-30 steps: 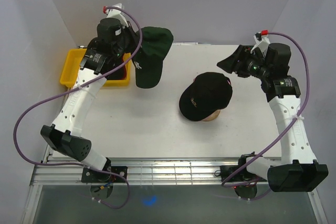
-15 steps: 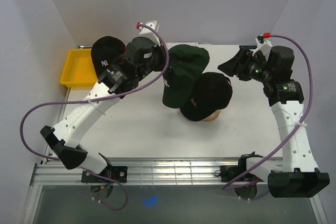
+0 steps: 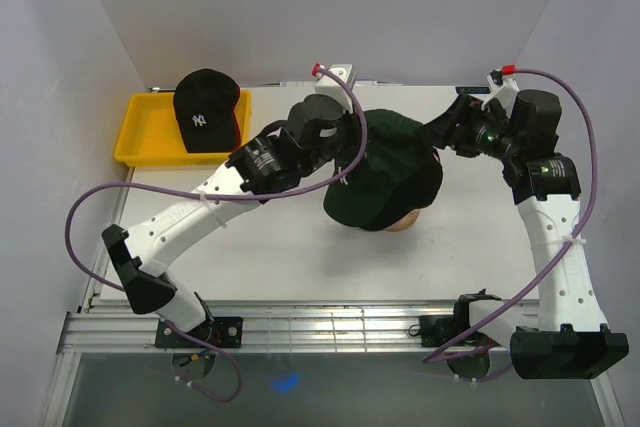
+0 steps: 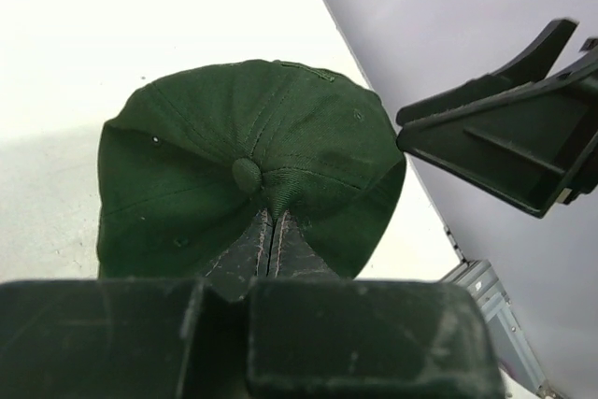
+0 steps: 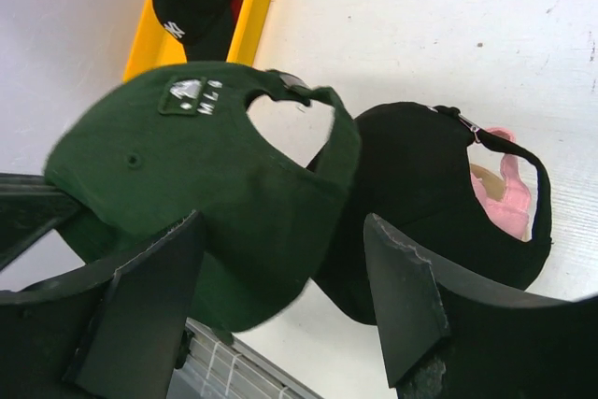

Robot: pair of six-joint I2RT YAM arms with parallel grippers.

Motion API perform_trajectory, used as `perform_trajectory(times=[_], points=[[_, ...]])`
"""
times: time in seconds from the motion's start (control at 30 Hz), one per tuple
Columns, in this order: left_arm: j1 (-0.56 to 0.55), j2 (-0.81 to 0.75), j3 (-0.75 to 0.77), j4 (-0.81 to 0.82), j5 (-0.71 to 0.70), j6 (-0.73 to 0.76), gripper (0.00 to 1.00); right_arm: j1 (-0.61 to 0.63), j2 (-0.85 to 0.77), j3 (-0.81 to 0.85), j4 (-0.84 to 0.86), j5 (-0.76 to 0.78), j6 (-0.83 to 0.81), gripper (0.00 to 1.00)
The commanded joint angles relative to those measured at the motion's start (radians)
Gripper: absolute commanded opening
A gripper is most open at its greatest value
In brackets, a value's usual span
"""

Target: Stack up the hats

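The left gripper (image 4: 271,248), fingers pressed together, pinches the crown of a green cap (image 3: 385,182) just in front of its top button. The cap hangs over a black cap (image 5: 420,193) and hides most of it from above; whether the two touch cannot be told. The black cap sits on another cap (image 3: 400,225), seen only as bits of pink and tan. The right gripper (image 3: 437,132) is spread wide and empty, just beside the green cap's rear. Well apart to the left, a yellow tray (image 3: 140,137) holds a second black cap (image 3: 205,107) lying on a red cap (image 3: 240,127), which is almost wholly covered.
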Motion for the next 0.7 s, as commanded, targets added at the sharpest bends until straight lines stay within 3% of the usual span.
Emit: perform_trajectory(times=[0.0,0.3,0.67], points=[[-0.037,0.028,0.042,0.031,-0.039,-0.004,0.0,0.004,-0.012,0.058,-0.008,0.014,-0.011,0.74],[-0.065,0.08,0.029,0.06,-0.039,-0.011,0.0,0.004,0.019,0.175,-0.111,0.175,-0.077,0.75],[-0.086,0.091,-0.049,0.151,0.017,0.081,0.0,0.003,0.04,0.192,-0.122,0.207,-0.097,0.77]])
